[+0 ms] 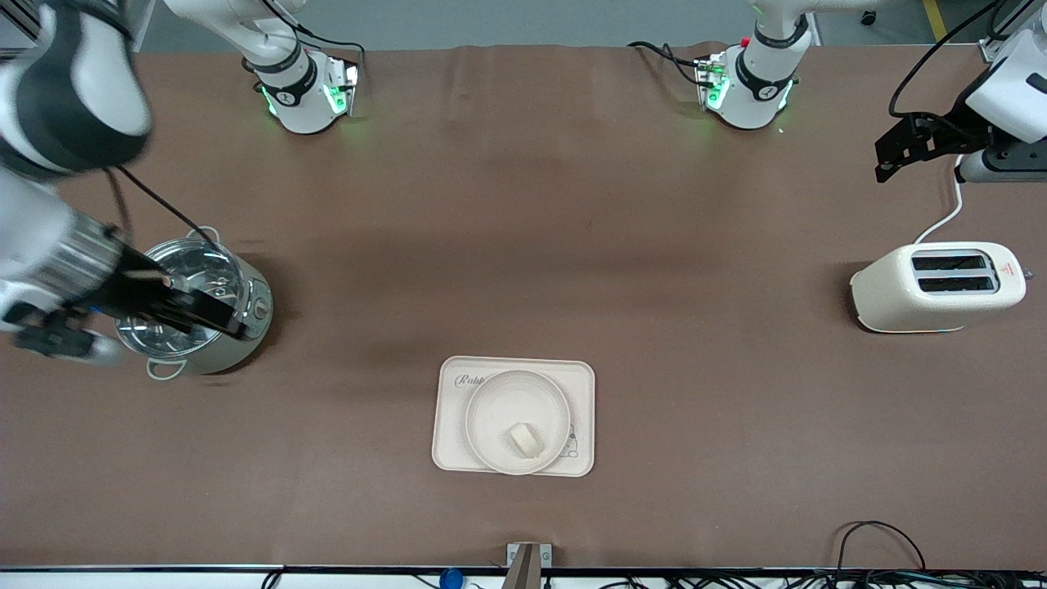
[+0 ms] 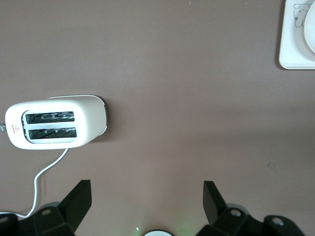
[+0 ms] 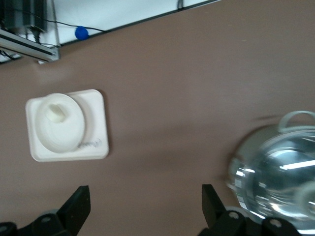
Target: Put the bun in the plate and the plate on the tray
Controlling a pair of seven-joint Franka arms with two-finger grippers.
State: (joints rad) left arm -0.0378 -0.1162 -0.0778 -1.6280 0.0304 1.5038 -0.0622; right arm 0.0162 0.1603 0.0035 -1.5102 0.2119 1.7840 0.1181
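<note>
Brown table (image 1: pixel 523 245): nearest the front camera, the bun (image 1: pixel 524 439) lay in the plate (image 1: pixel 491 409), which sat on the tray (image 1: pixel 582 384). Only the front view showed both the pot (image 1: pixel 237 343) and toaster (image 1: pixel 900 298). Left gripper (image 2: pixel 146 196) and right gripper (image 3: pixel 145 199) stood apart, empty.

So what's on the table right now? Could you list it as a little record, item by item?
bun: lying in the plate
plate: on the tray
tray: middle of the table, near the front camera
left gripper: open, empty, above the toaster's end of the table
right gripper: open, empty, over the steel pot
toaster: left arm's end
steel pot: right arm's end
</note>
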